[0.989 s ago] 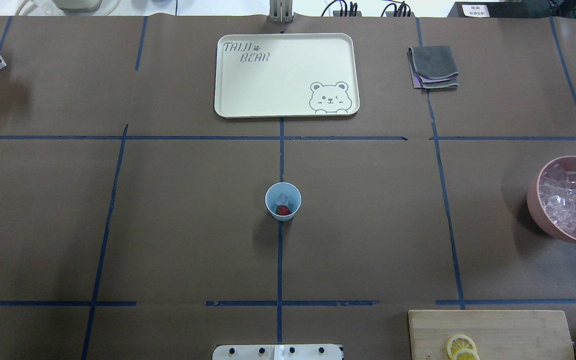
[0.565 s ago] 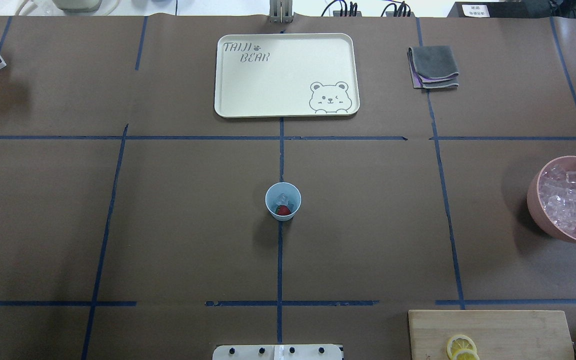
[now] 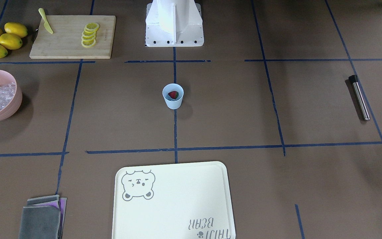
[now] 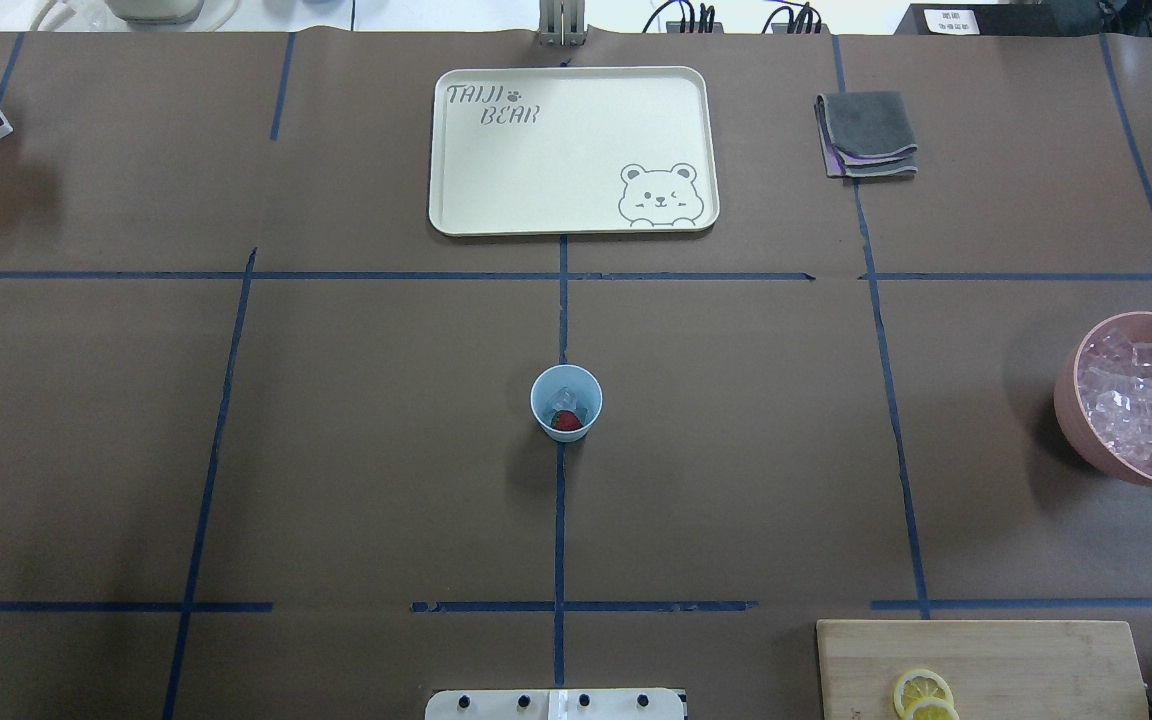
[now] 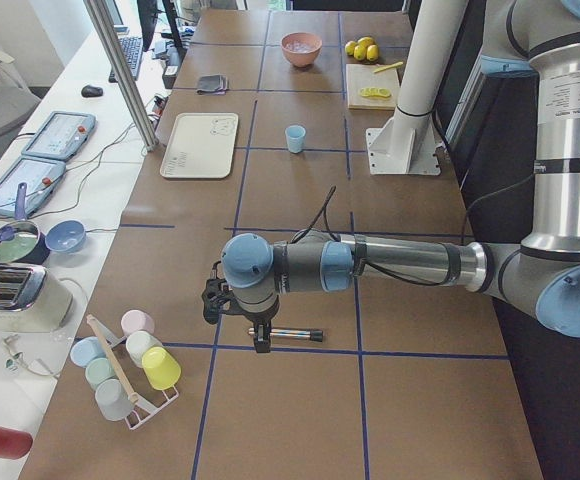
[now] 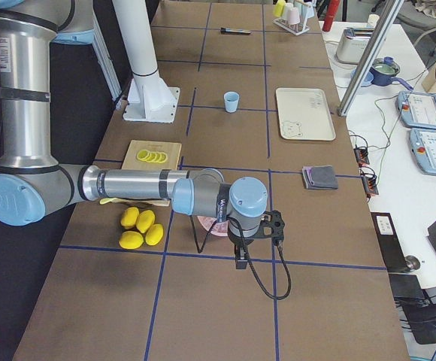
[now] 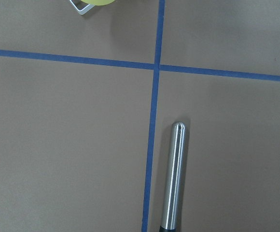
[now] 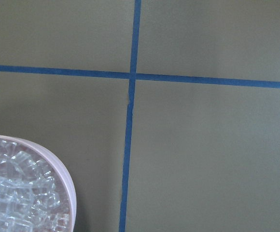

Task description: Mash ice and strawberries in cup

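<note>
The pale blue cup (image 4: 566, 402) stands upright at the table's middle, also seen in the front view as the cup (image 3: 173, 96). Inside it lie a red strawberry (image 4: 565, 421) and clear ice (image 4: 566, 397). More ice (image 4: 1141, 400) fills a pink bowl (image 4: 1071, 420) at the right edge. The left gripper (image 5: 260, 343) hangs over a steel rod with a black end (image 5: 295, 334), far from the cup; I cannot tell if it is open or shut. The right gripper (image 6: 239, 259) hangs beside the pink bowl, and its state cannot be told either.
A cream bear tray (image 4: 576, 150) lies beyond the cup, a folded grey cloth (image 4: 866, 133) to its right. A cutting board (image 3: 71, 36) holds lemon slices and a yellow knife, with lemons (image 3: 2, 38) beside it. A rack of cups (image 5: 125, 365) stands near the left gripper.
The ice in the pink bowl sits slightly differently than a second ago. The cup and what is in it have not moved.
</note>
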{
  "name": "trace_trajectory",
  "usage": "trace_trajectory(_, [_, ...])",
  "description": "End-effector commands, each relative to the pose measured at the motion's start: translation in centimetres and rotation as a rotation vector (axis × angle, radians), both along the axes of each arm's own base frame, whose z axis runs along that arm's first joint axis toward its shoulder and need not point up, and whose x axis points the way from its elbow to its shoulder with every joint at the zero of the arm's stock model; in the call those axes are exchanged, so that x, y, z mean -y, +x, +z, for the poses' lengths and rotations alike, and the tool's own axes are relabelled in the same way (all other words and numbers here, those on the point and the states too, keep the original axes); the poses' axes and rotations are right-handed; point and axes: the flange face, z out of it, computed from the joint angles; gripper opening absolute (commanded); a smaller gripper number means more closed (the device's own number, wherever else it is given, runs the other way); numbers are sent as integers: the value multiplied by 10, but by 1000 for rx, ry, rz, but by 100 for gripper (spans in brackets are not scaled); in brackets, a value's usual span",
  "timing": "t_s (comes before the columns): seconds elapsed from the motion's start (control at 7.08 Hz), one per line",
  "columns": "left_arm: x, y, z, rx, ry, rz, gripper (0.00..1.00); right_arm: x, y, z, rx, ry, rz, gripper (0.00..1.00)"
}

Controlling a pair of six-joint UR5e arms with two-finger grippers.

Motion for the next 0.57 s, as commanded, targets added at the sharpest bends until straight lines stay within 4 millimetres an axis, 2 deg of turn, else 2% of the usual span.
trace_trajectory(0.0, [0,5,-6,4,14,12,100,-5,3,3,-29,0,-2,100])
trace_trajectory(0.14, [-3,1,-22,70,49,17,100,-7,4,1,-30,4,0,100])
trace_trajectory(0.28, [-8,3,-21,109,27,29,100,-8,3,1,-24,0,2,100])
trace_trajectory(0.42, [-16,4,-12,105,12,31,100,-10,2,2,-7,-2,4,100])
